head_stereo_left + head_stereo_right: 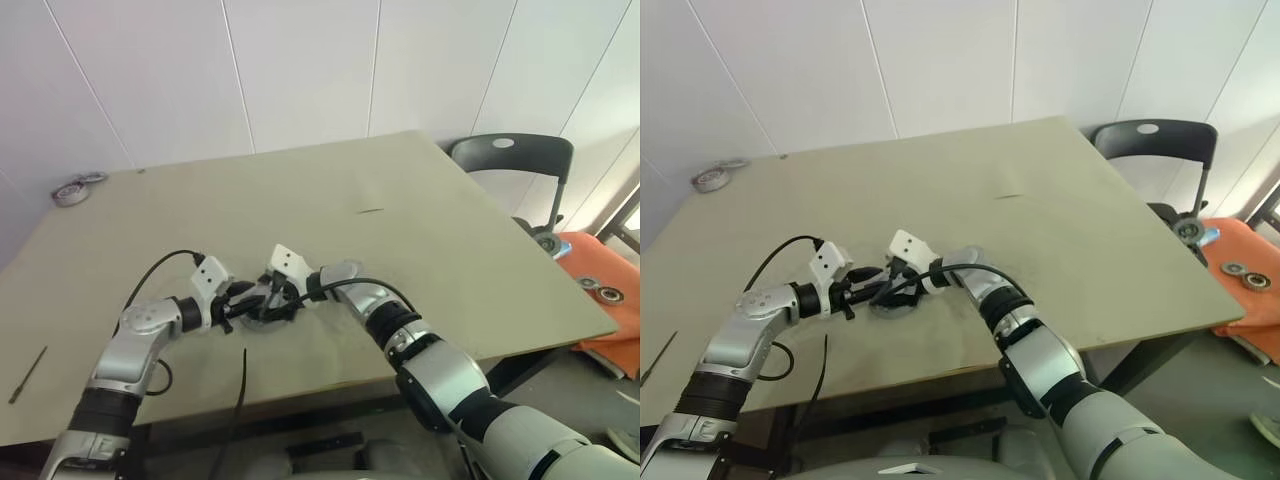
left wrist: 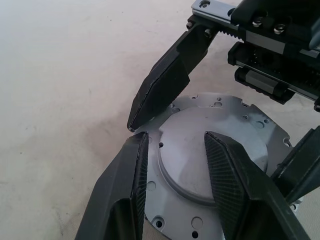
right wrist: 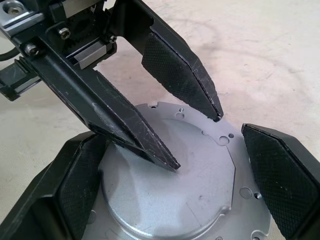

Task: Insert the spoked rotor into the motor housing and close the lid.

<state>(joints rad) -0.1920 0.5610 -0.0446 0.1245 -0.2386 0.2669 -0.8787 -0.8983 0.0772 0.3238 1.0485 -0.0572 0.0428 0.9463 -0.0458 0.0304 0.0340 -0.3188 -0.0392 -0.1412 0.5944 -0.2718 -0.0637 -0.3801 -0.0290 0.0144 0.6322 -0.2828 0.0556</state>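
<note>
Head views: both arms meet near the front middle of the beige table [image 1: 400, 200]; the left gripper [image 1: 243, 298] and the right gripper [image 1: 268, 300] converge from either side on a small round assembly, largely hidden beneath them; a roll of tape [image 1: 70, 193] lies at the far left corner; a thin rod [image 1: 27, 375] lies near the left edge; a black chair [image 1: 512, 160] stands beyond the right side.

Left wrist view: a flat silver lid [image 2: 200, 160] with a raised round centre and small holes around its flange lies on the table; the left gripper's fingers [image 2: 125, 195] stand part spread, one at the flange edge, the other over the raised centre; whether they press it cannot be told; the motor housing is covered by this lid; the spoked rotor is hidden.

Right wrist view: the right gripper's fingers [image 3: 280, 175] are spread wide, one near the lid's rim, the other over the lid; the left gripper's fingers [image 3: 130, 135] reach down onto the lid's top.
</note>
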